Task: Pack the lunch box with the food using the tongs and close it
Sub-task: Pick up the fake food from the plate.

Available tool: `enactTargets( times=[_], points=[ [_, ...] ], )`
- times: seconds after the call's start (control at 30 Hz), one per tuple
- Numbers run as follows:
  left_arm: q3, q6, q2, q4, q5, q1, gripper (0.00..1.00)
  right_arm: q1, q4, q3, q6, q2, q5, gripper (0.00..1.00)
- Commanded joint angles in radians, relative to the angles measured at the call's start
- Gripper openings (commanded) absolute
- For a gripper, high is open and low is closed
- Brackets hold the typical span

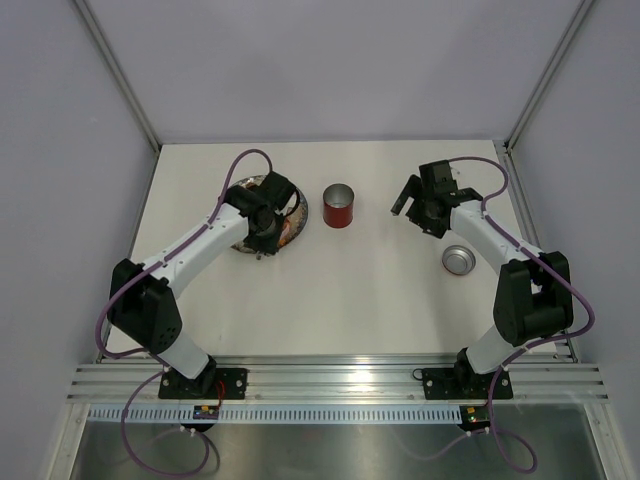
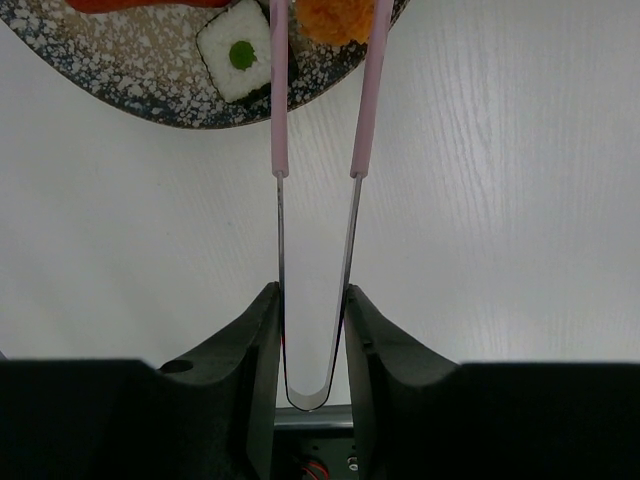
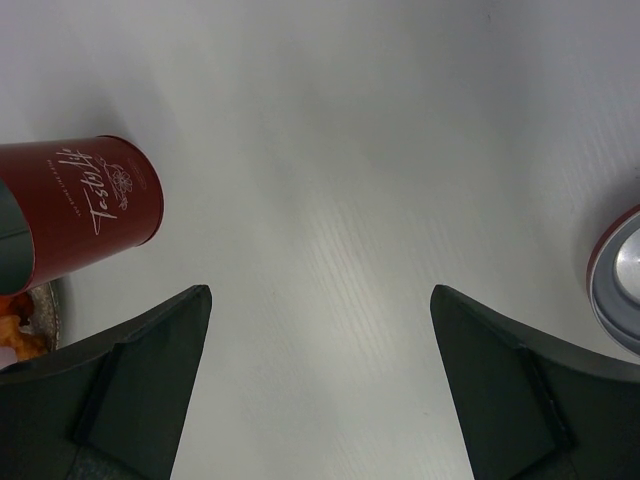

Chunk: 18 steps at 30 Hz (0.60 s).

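**Tongs Over the Plate, Lunch Box Open**

On the left, we saw the left hand (image 2: 312,295) clenched on the joined end of the pink tongs (image 2: 279,100). Their two arms reached over the rim of the speckled plate (image 2: 130,70). An orange bite (image 2: 335,15) lay between the arms, and a white roll (image 2: 240,55) sat just beside the left one. In the middle of the bench (image 1: 360,300) the red lunch box (image 1: 338,206) stood upright and uncovered. Further right, the right hand (image 3: 320,290) hung released and empty, and the lid (image 1: 458,259) lay silver side up beside that arm.
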Motion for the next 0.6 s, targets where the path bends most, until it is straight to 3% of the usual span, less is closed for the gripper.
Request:
enactTargets(
  times=[0.0, 0.57],
  points=[
    [-0.012, -0.005, -0.023, 0.032, 0.002, -0.003, 0.31, 0.006, 0.021, -0.007, 0.003, -0.034, 0.010, 1.00],
    [-0.026, 0.004, -0.052, 0.023, 0.043, 0.000, 0.31, 0.004, 0.014, 0.010, -0.004, -0.028, -0.013, 0.99]
  ],
)
